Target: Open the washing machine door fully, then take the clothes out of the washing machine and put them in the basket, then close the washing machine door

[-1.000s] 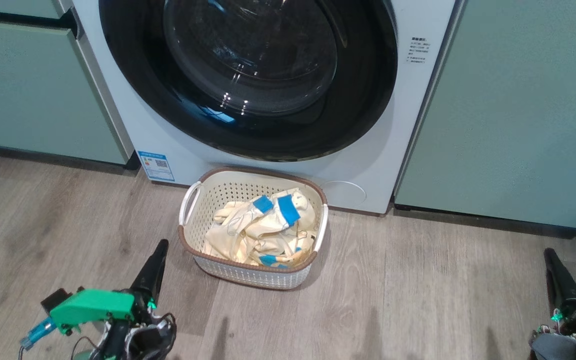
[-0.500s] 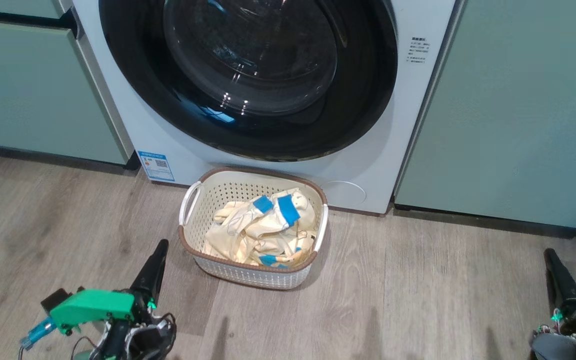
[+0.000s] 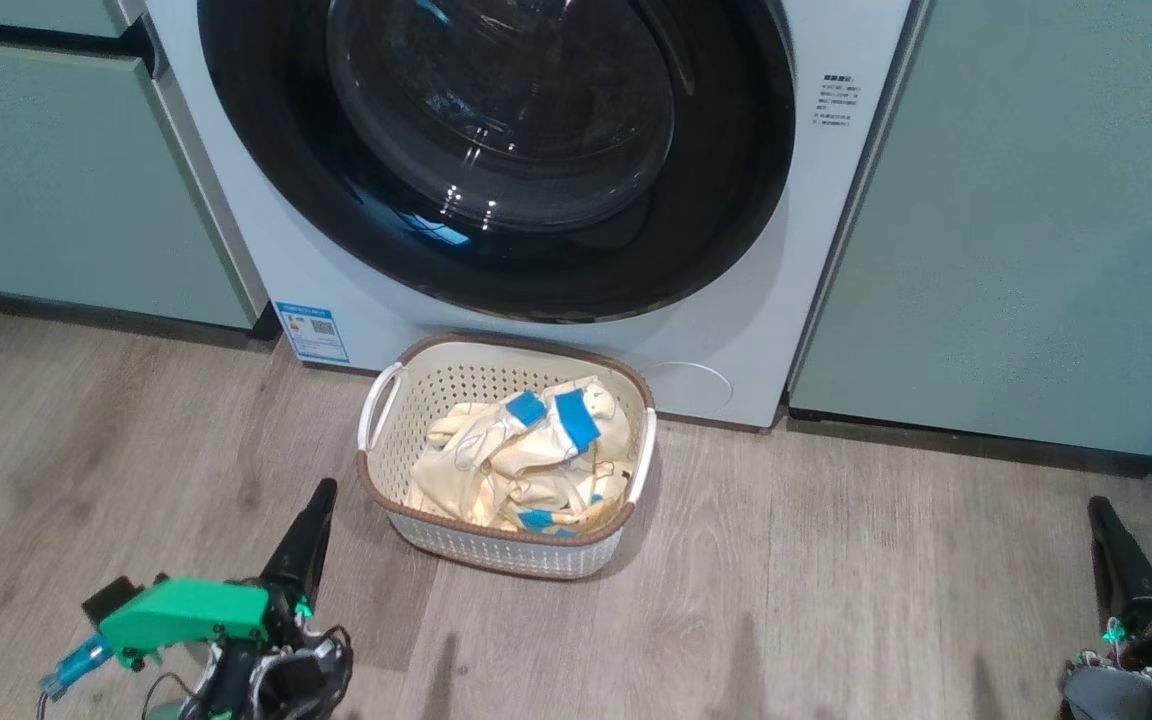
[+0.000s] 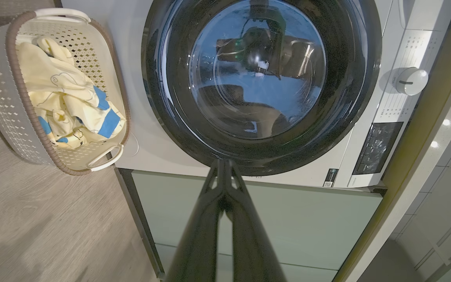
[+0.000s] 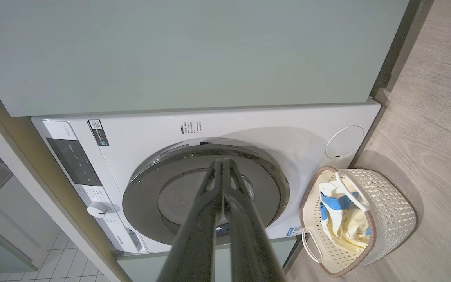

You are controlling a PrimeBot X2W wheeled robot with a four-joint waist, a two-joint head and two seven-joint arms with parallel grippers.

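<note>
The washing machine [image 3: 736, 330] stands white between cabinets, and its door [image 3: 496, 130], glossy black rim around a glass bowl, lies flush against the front. On the floor just before it sits the cream basket [image 3: 496, 550] holding the cream clothes [image 3: 526, 460] with blue patches. My left gripper [image 3: 321, 490] hangs shut and empty to the basket's left. Far off at the lower right, my right gripper [image 3: 1098, 505] is also shut and empty. Its wrist view has the right gripper [image 5: 222, 160] pointing at the door [image 5: 151, 196]. The left gripper [image 4: 223, 160] points at the door's [image 4: 260, 78] rim.
Pale green cabinet panels flank the machine on the left [image 3: 66, 180] and right [image 3: 1026, 220]. Wooden floor [image 3: 786, 600] spreads between the basket and my arms. A white control knob [image 4: 405, 80] sits on the machine's panel.
</note>
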